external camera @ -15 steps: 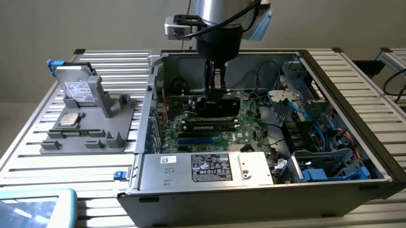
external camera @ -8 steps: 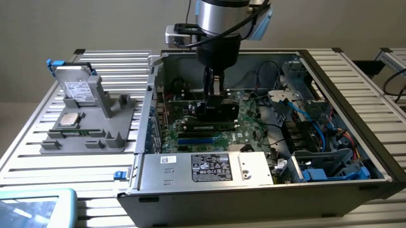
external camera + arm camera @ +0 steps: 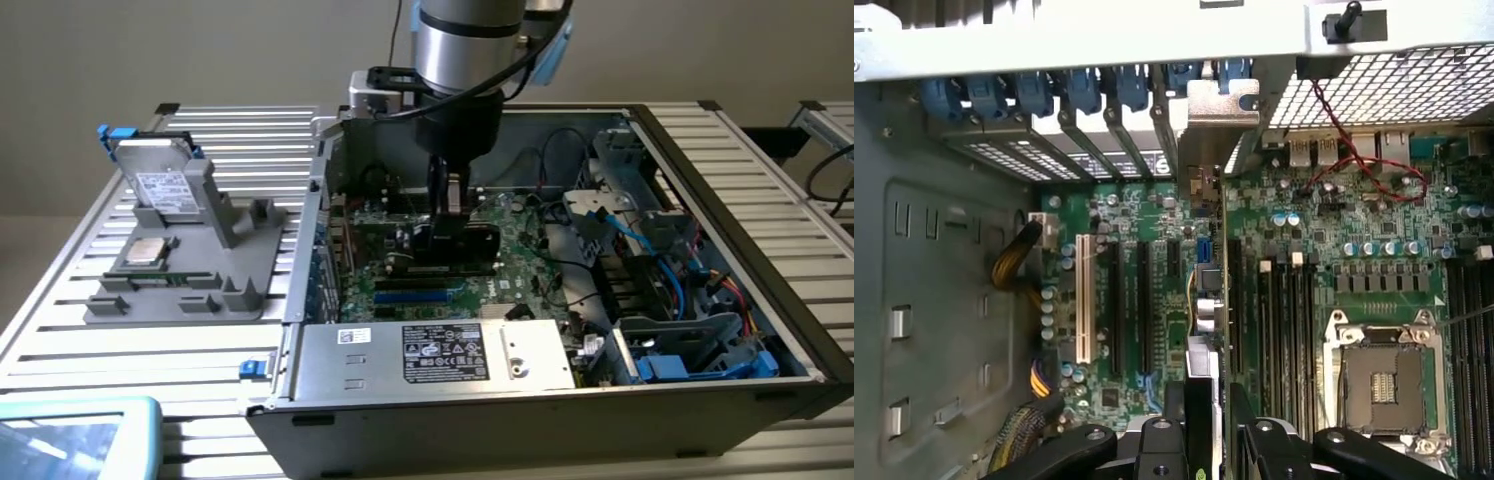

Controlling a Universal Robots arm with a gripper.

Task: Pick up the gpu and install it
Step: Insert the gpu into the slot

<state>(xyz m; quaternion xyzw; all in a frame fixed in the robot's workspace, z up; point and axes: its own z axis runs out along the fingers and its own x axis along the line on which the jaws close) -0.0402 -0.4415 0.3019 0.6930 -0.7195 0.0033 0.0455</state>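
My gripper (image 3: 454, 212) reaches down into the open computer case (image 3: 747, 200) and is shut on the gpu (image 3: 454, 246), a black card held upright just over the green motherboard (image 3: 400, 290). In the wrist view the gpu (image 3: 1206, 300) is seen edge-on between my two fingers (image 3: 1174, 425), running away from my gripper (image 3: 1206, 432) toward the rear wall. Its silver bracket (image 3: 1216, 115) sits at the row of rear slot openings. The card lines up with a black expansion slot (image 3: 1234, 300); whether it is seated I cannot tell.
A grey fixture (image 3: 187, 290) outside the case at the exterior view's left carries a silver hard drive (image 3: 167, 185) and a processor (image 3: 144, 252). The power supply (image 3: 427, 352) fills the case front. Blue cables (image 3: 667, 260) and drive cages crowd the right. An empty processor socket (image 3: 1379, 375) lies beside the memory slots.
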